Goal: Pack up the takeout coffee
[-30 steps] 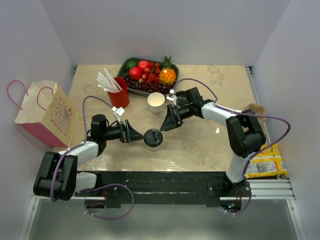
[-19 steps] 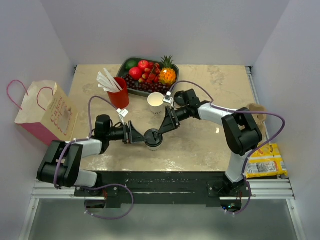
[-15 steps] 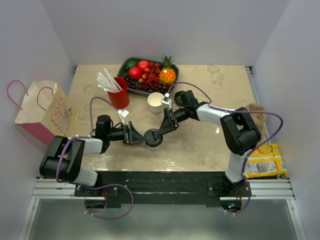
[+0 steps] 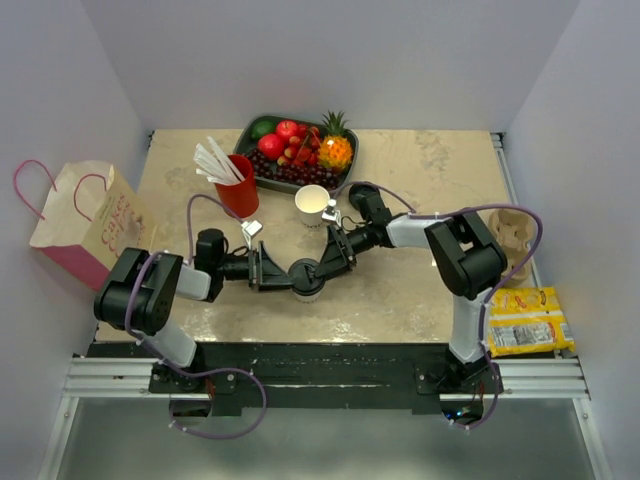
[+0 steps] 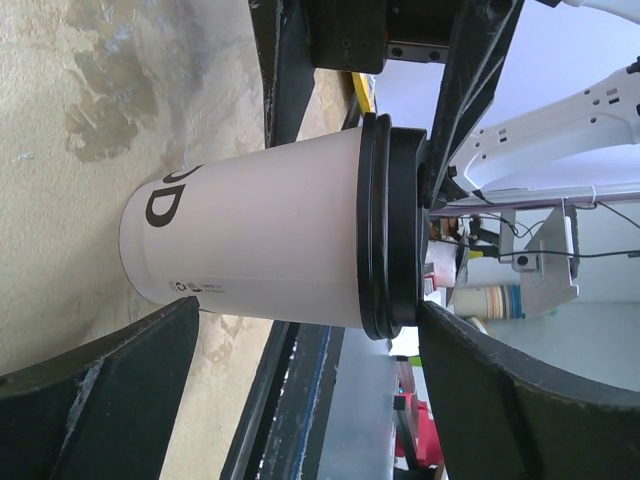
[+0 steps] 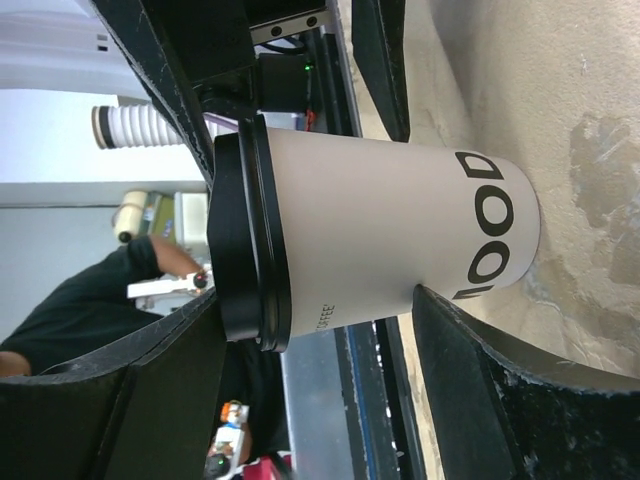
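The takeout coffee (image 4: 307, 276), a white paper cup with a black lid, stands upright on the table near the front middle. My left gripper (image 4: 270, 271) is at its left side and my right gripper (image 4: 335, 258) at its upper right, both close against it. In the left wrist view the coffee (image 5: 260, 240) fills the space just past my open left gripper (image 5: 310, 305). In the right wrist view the coffee (image 6: 370, 235) sits at the tips of my right gripper (image 6: 318, 292). One of its fingers (image 6: 480, 370) meets the cup wall and the other lies by the lid.
A red cup with white straws (image 4: 238, 192), a lidless white cup (image 4: 312, 204) and a fruit tray (image 4: 262, 178) stand behind the coffee. A pink paper bag (image 4: 92, 226) stands at the table's left edge. A brown cup carrier (image 4: 512, 224) and yellow packets (image 4: 528, 322) lie at the right.
Both arms have moved in toward the coffee from either side. The right jaws have narrowed. The cup has stayed in place.
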`<state>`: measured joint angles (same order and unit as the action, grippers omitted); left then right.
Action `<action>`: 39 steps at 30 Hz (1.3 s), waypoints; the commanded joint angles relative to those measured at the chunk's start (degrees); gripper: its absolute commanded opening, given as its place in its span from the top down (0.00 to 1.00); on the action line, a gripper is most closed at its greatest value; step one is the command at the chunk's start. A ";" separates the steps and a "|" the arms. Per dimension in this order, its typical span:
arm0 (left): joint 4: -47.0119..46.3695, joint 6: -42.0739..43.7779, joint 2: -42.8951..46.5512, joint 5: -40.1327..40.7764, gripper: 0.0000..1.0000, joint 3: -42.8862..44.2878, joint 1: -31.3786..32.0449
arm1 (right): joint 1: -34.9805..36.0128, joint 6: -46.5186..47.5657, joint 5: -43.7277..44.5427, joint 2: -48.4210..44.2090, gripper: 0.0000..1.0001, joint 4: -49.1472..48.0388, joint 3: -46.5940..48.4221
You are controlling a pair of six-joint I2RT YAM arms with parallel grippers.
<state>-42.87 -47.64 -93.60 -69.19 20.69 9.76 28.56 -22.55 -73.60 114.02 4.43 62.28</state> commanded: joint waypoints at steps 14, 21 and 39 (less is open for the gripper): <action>0.42 3.43 2.54 5.20 0.09 2.34 -1.06 | 0.54 10.76 7.69 3.16 0.30 9.81 8.64; 15.96 15.02 11.77 6.08 0.00 7.70 1.05 | 0.62 6.12 2.94 0.59 0.22 7.80 11.28; -4.03 0.45 3.96 9.60 0.02 8.23 2.02 | 0.98 1.80 5.31 -4.59 0.01 7.26 8.22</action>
<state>-34.79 -41.39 -87.79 -59.77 27.68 12.14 29.26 -21.91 -70.00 115.46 9.37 73.12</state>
